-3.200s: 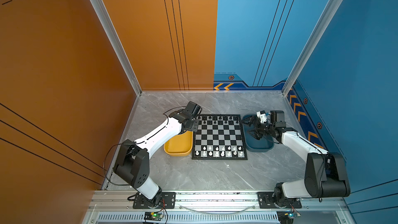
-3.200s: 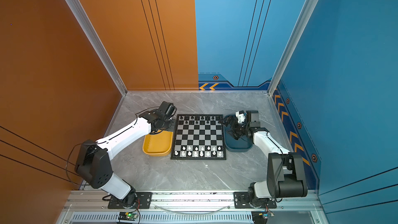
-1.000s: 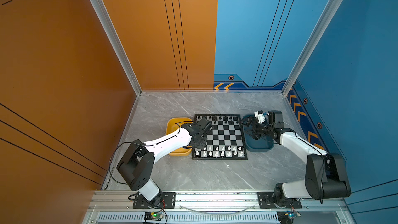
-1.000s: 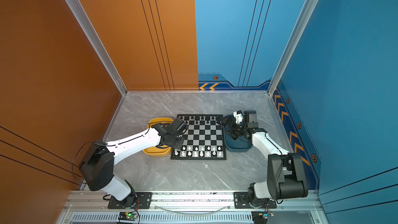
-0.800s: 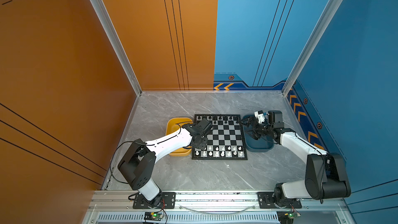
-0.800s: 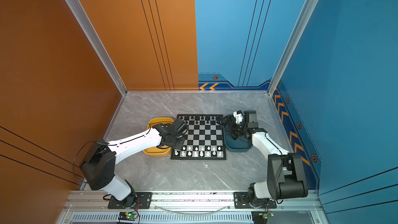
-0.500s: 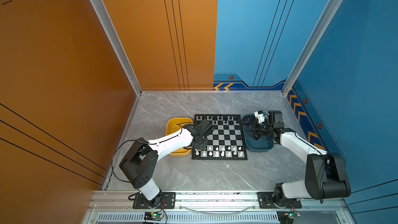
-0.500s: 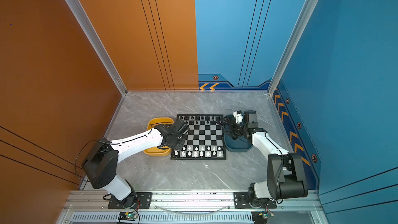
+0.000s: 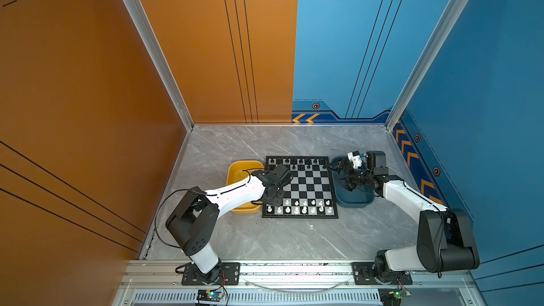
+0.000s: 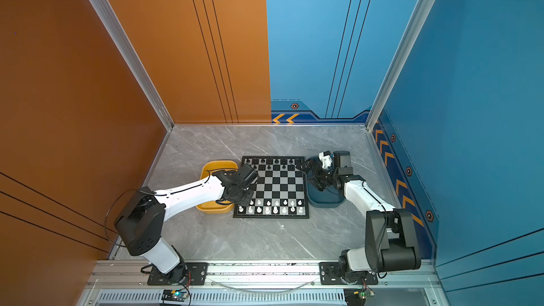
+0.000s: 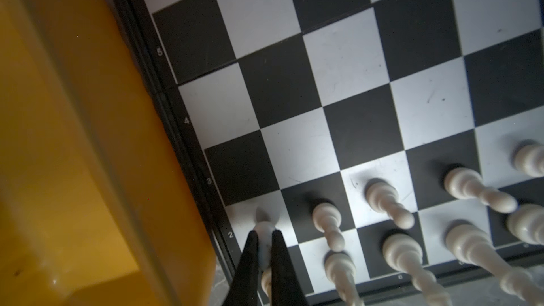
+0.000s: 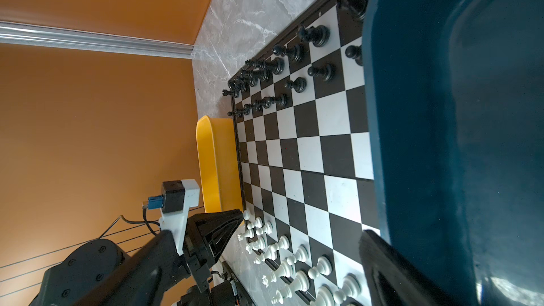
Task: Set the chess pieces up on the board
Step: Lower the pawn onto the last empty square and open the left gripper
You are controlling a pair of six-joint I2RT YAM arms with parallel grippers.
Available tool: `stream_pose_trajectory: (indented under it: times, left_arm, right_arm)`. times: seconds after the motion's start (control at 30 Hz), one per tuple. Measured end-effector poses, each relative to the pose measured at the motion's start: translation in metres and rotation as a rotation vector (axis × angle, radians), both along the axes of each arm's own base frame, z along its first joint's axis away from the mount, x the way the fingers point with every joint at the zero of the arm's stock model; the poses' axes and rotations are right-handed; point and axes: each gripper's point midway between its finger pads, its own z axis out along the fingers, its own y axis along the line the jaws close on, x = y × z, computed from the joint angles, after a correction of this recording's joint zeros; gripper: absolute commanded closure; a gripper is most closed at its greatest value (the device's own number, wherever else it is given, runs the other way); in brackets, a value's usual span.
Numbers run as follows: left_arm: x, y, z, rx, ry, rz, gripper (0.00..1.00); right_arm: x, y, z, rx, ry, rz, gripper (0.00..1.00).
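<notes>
Board is showing black and silvery-white checks inside a thin black border with small white numerals; white chess pieces are reading cream-white, black chess pieces glossy black; pawn is looking pale against the black left gripper; yellow tray and dark blue tray are both showing plain colour; bench is showing grey marble with white veining; orange wall and blue wall are carrying thin dark lines.

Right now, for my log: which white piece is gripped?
The white piece at the edge square marked 2, pinched by the left gripper; others stand free.
</notes>
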Motion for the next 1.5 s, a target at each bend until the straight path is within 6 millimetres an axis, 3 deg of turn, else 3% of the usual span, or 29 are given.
stream_pose_trajectory:
  times: [0.67,1.5]
  left_arm:
    - [-0.001,-0.002,-0.005,-0.004,0.017,-0.004,0.96]
    - [-0.006,-0.001,-0.011,-0.001,0.039,0.001,0.78]
  right_arm:
    - [-0.001,0.002,-0.001,0.001,0.005,0.003,0.00]
    - [-0.001,0.002,-0.002,0.001,0.009,0.004,0.00]
